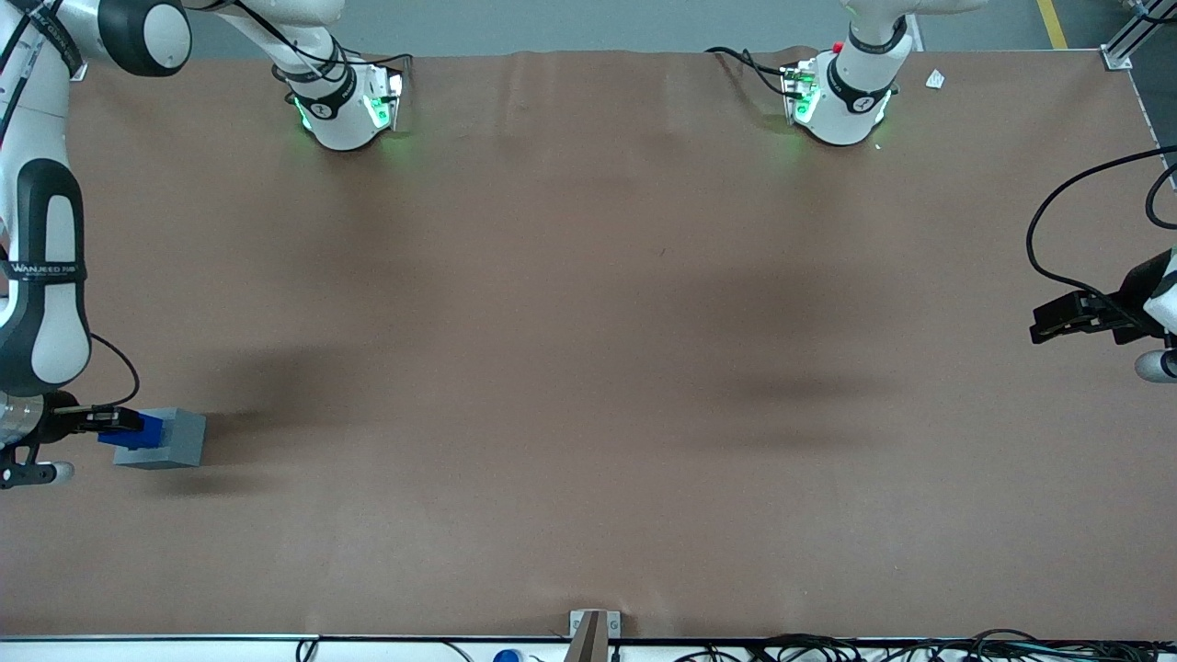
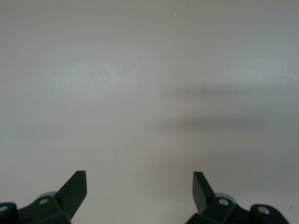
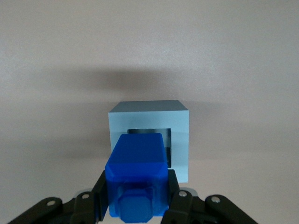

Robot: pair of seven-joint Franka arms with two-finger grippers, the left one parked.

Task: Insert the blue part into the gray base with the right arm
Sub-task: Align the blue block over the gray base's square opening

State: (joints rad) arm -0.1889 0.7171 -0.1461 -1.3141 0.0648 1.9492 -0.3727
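Blue part held at the mouth of the gray base, toward the working arm's end of the table.

The right arm (image 1: pixel 41 276), white with black bands, carries its black gripper (image 3: pixel 136 196), whose fingers are closed against the sides of the blue part (image 3: pixel 136 179), a glossy plastic block with a chamfered stub facing the wrist camera. Its leading end sits at the square recess of the gray base (image 3: pixel 149 140), a matte box hanging from the blue part above the brown table cover (image 1: pixel 588 368).

A robotics lab: 2 bolted-down arm bases (image 1: pixel 345 106) on a brown-covered table (image 1: pixel 588 368)
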